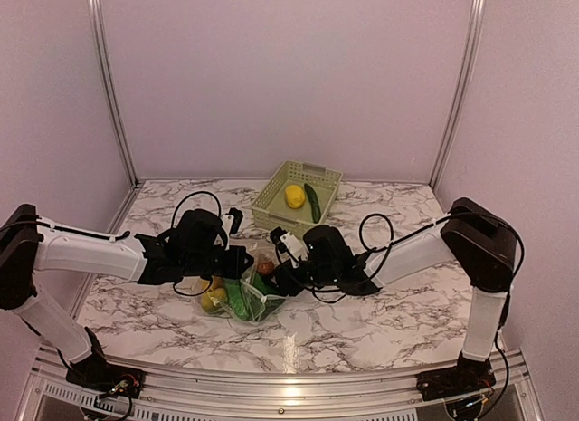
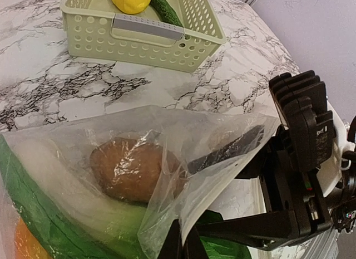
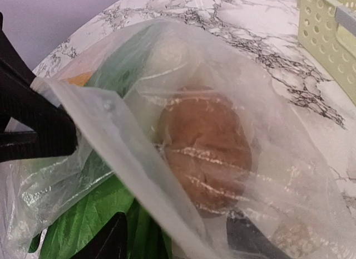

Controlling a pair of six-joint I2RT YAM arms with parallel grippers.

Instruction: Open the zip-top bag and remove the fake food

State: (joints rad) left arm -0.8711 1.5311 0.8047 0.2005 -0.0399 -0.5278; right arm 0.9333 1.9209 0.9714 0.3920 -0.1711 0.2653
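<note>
Pinching crinkly, clear zip-top bag (image 2: 217, 133) tight with left gripper (image 2: 182, 240); straddling its thin film with right gripper (image 3: 178, 236), jaws apart, beside rounded brown fake food (image 3: 206, 147).

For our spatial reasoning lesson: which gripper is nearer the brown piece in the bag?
Right. The right gripper, open, reaches into the bag right at the brown piece; the left gripper pinches the bag's edge, farther off.

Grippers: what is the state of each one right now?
Left gripper: closed on the zip-top bag edge.
Right gripper: open, jaws astride the bag's wall.
</note>
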